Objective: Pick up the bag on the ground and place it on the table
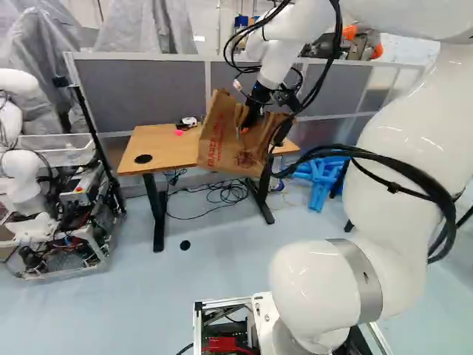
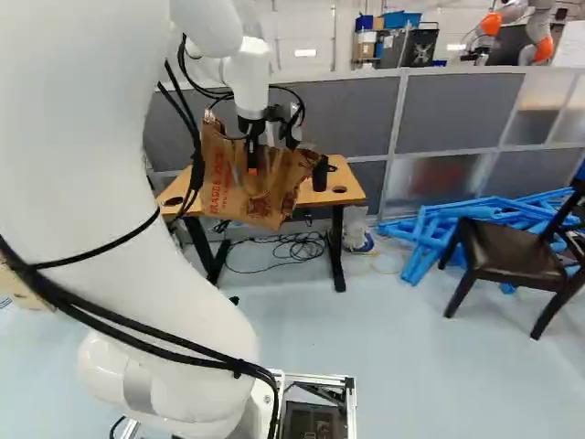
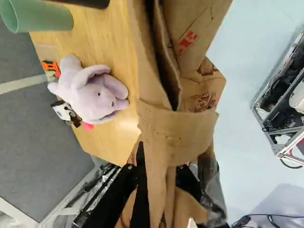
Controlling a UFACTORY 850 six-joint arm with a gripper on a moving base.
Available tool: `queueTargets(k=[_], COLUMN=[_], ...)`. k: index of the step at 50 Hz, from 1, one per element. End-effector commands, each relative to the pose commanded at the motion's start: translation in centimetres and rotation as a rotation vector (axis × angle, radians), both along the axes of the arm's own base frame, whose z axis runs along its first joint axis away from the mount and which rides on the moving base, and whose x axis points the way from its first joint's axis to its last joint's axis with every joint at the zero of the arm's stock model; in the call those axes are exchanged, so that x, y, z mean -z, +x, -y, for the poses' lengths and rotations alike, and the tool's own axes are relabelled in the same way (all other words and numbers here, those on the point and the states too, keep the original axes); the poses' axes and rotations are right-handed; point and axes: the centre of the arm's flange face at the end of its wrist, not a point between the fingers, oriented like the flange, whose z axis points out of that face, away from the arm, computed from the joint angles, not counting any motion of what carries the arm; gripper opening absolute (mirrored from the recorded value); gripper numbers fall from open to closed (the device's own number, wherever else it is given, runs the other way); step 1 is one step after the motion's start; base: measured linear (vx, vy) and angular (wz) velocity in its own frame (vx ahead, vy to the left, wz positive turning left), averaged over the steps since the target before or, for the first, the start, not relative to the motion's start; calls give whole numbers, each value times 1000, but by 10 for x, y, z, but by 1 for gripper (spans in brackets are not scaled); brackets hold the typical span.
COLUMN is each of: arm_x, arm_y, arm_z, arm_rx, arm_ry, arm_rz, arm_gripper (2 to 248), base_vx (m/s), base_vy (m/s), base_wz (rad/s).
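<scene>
The bag (image 1: 222, 144) hangs in the air, off the floor (image 1: 222, 270) and up near the height of the tabletop, so we judge the picking-up half done. Our gripper (image 3: 159, 178) has its jaws clamped on the paper at the bag's upper part, one finger on either side. The placing is left: in the wrist view we see the table (image 1: 162, 148) to one side of the bag and floor to the other, so we take it to be at the near edge, not set down. We probably need to carry it farther in over the wood, lower it until it bears, then let go.

The bag is brown paper, thin and creased, with red print and a skewed, boxy shape. Its mouth is pinched to a long dark slit, with a flat paper band across it. We expect it to buckle or tip if pressed down askew. The tabletop is smooth, pale wood grain on dark, straight legs. On it lie a plush lavender toy (image 3: 90, 92), rounded and floppy, and a smooth green cup (image 3: 45, 18); we would keep the bag's swinging bottom away from both.
</scene>
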Motion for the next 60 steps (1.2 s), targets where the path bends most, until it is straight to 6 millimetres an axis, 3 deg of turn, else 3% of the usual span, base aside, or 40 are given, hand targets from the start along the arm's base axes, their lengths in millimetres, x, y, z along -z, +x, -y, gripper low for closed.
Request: queueTargets(k=[39, 60], arm_x=[0, 0], arm_y=[0, 0], arm_z=[0, 0], arm_rx=[0, 0], arm_ry=[0, 0], arm_rz=[0, 0], arm_gripper=[21, 21], base_vx=[-3, -1], base_vy=[78, 7], base_wz=[380, 28])
